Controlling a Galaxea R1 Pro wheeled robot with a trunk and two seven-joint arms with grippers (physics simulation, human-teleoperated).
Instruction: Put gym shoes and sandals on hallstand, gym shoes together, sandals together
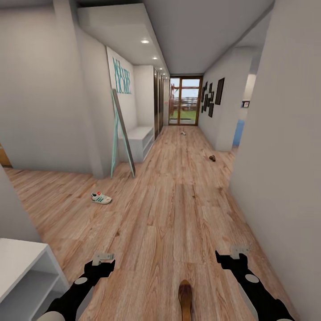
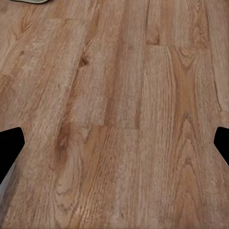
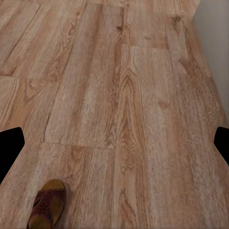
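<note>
Altogether two gym shoes point(image 1: 101, 198) point(image 1: 183, 132), two sandals point(image 1: 185, 299) point(image 1: 212, 158) on floor point(image 1: 178, 214), left claw point(image 1: 103, 257) and right claw point(image 1: 239, 250) both released, empty.

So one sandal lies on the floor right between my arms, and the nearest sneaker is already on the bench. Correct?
Not quite. The sandal does lie on the floor between the left gripper and right gripper, but the nearest sneaker is on the floor too, off to the left, not on the bench. The head view shows it.
</note>
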